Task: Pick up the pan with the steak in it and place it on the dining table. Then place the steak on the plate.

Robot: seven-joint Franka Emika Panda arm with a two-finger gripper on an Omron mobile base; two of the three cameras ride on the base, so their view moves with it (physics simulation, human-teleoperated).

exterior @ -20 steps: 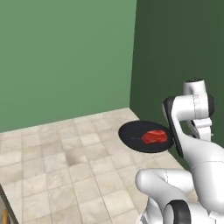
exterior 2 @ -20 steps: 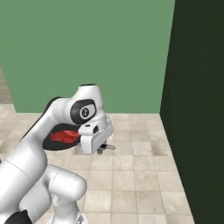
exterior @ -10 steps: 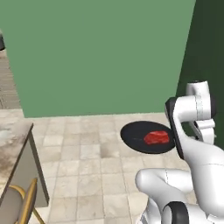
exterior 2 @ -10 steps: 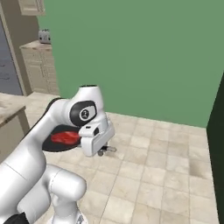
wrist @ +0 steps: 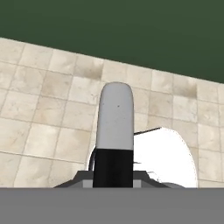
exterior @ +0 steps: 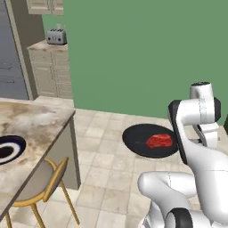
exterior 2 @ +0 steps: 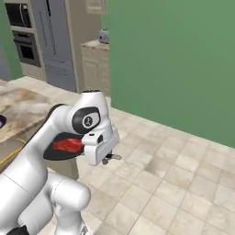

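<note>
The black pan (exterior: 141, 139) hangs level in the air over the tiled floor, right in front of my arm, with the red steak (exterior: 159, 141) lying in it. From the right base view the steak (exterior 2: 68, 145) and the pan's edge (exterior 2: 55, 153) show beside my hand. My gripper (wrist: 113, 174) is shut on the pan's handle (wrist: 114, 122), which rises straight up the middle of the hand view. To the left stands the dining table (exterior: 40, 120) with the navy-rimmed plate (exterior: 6, 150) on it.
A yellow-framed chair (exterior: 40, 182) is tucked at the table's near corner. Cabinets with a toaster (exterior: 56, 36) stand at the back left, next to a tall grey fridge (exterior 2: 55, 41). A green wall runs behind. Open tiled floor (exterior 2: 174, 183) lies to the right.
The whole picture has swung, so the camera has moved: the table, chair and cabinets have come into view. The pan with the steak stays in the same place relative to my arm.
</note>
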